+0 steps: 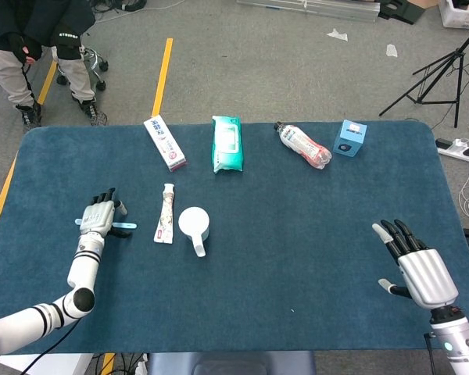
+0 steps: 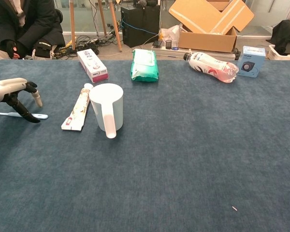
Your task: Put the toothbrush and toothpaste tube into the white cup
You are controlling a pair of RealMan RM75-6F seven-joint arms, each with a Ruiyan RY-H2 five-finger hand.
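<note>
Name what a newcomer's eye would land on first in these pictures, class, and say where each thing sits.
First, the white cup standing upright left of the table's middle, the toothpaste tube lying flat just to its left. Further left, the left hand reaches down over the blue toothbrush lying on the cloth. The right hand hovers open at the near right corner.

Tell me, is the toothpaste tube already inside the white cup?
No, the toothpaste tube lies flat on the table beside the white cup, whose inside shows nothing in the head view.

L hand point(image 1: 98, 218): fingers spread, palm down | R hand point(image 1: 419, 268): open, hovering
</note>
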